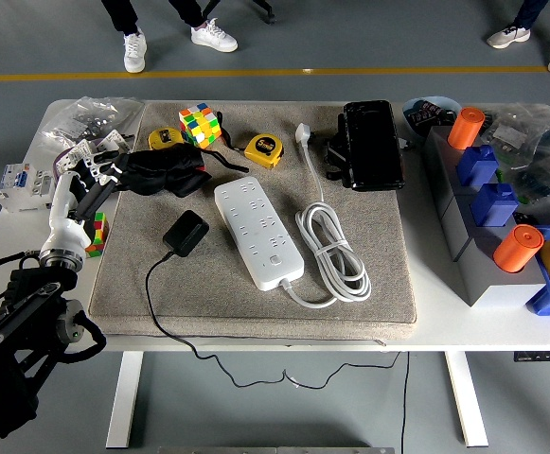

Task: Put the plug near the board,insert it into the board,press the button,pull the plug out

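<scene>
A black plug adapter (185, 232) lies on the grey mat (256, 293), its thin black cord trailing over the table's front edge. Just right of it lies the white power strip (257, 230), set diagonally, with its button near the lower end and its white cable (332, 249) coiled to the right. My left hand (83, 187) sits at the mat's left edge, well left of the plug, fingers spread and holding nothing. Of the right arm only the fingertips show.
A black cloth bundle (161, 173), a colour cube (199, 124), two yellow tape measures (263, 149) and a black case (372, 144) line the mat's far side. Plastic bags and small boxes (24, 182) lie at the left. Grey bins with orange and blue parts (487, 203) stand at the right.
</scene>
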Tool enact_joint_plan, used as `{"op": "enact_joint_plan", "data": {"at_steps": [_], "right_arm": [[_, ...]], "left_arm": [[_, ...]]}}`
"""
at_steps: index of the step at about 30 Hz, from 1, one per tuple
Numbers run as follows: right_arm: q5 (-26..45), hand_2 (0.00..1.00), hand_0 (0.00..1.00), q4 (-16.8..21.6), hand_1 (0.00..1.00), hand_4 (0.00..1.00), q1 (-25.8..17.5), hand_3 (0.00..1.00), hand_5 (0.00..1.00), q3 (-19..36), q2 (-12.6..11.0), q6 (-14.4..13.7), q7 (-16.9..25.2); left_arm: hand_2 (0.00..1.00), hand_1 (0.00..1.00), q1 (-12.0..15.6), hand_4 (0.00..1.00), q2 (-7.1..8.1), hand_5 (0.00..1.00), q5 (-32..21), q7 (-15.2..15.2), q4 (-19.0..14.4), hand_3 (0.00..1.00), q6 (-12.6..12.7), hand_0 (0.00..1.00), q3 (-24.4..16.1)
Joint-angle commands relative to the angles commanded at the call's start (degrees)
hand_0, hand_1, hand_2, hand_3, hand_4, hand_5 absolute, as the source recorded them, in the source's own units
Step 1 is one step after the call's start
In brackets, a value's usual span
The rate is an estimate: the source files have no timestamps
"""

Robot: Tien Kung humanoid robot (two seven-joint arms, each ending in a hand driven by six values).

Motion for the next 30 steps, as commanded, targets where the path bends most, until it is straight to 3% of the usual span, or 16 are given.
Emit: {"op": "enact_joint_plan", "data": {"at_steps": [13, 30], "right_arm": [[0.7, 0.539, 0.584, -0.1, 0.637, 0.735, 1.0, 0.48, 0.457, -1.0, -0.1, -0.3, -0.1], [3.5, 0.542, 0.587, -1.2, 0.637, 0.738, 1.7, 0.481, 0.461, -3.3, -0.3, -0.1, -0.7]], "left_arm": [[0.558, 0.57, 1.4, 0.9, -0.01, 0.423, 0.3, 0.7, -1.7, 0.572, 0.0, 0.437, -4.0], [0.557, 0.559, 1.8, 0.896, -0.03, 0.422, 0.3, 1.0, -2.8, 0.569, -0.1, 0.436, -4.6]]}}
